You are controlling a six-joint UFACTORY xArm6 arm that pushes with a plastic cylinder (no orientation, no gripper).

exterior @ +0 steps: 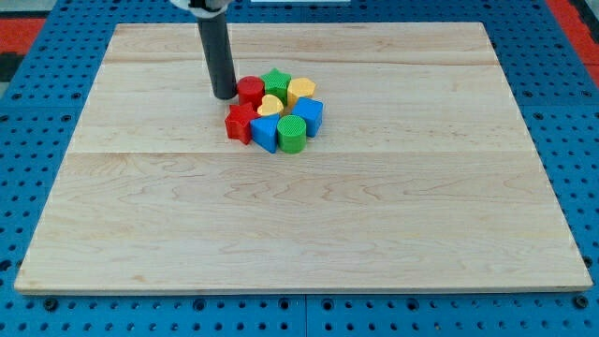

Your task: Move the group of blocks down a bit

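A tight cluster of blocks sits just above the board's middle. It holds a red cylinder (250,90), a green star (275,80), a yellow heart (300,90), a small yellow block (270,105), a red star (241,122), a blue block (265,132), a green cylinder (291,134) and a blue block (309,114). My tip (225,95) stands at the cluster's upper left edge, right next to the red cylinder and above the red star.
The wooden board (299,215) lies on a blue perforated table (28,103). The rod comes down from the view's top.
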